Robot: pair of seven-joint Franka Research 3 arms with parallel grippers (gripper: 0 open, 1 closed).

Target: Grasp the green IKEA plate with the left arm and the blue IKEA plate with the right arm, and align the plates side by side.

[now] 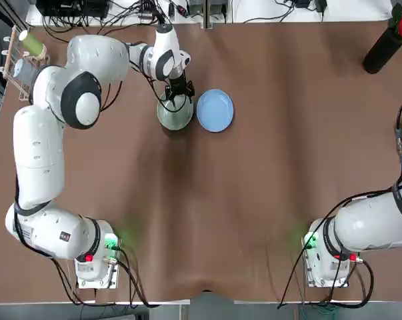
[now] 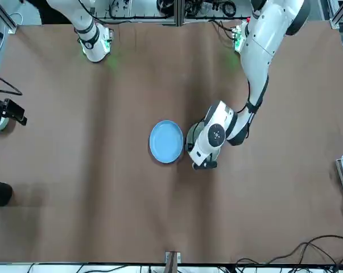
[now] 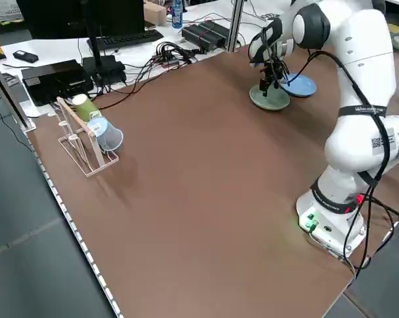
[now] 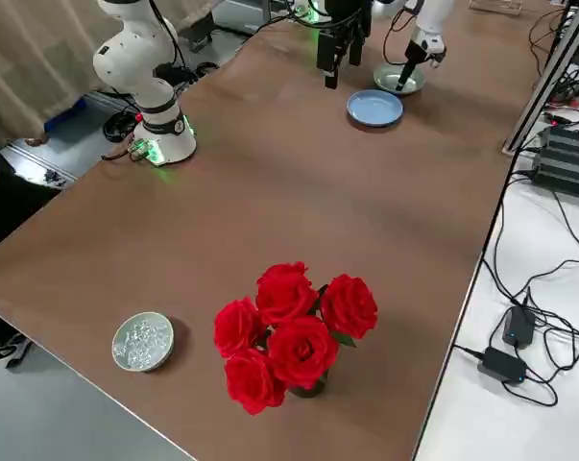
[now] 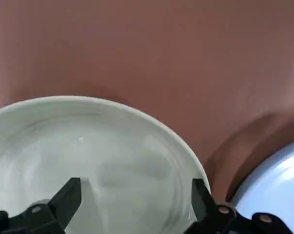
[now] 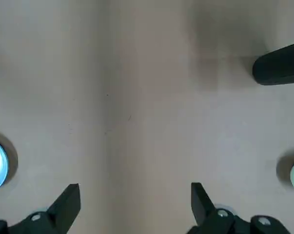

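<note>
over the green plate [image 1: 175,113], left pincer [image 1: 179,90] spread wide

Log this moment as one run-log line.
left gripper: open over green plate | right gripper: open, off at table's right side | blue plate: beside green plate

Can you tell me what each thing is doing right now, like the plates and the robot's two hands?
Green plate: flat on the table, beside the blue one, under the left gripper.
Blue plate: flat on the table, nothing holding it.
Left gripper: open, low over the green plate.
Right gripper: open, empty, far from both plates.
Roses: upright.
Cups: lying sideways on the rack.
</note>
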